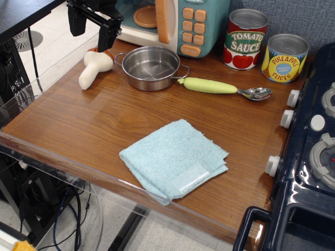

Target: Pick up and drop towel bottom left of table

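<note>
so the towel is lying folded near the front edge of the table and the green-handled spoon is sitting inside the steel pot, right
Not quite. The towel does lie folded near the table's front edge, but the green-handled spoon lies on the tabletop to the right of the steel pot, not inside it. The observation.image view shows this.

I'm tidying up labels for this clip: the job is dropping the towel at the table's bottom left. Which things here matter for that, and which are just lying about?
Part of the job:
towel
table
hand, raised at the back left, open, holding nothing

Just lying about:
pot
spoon
toy mushroom
tomato sauce can
pineapple can
toy microwave
toy stove
</note>
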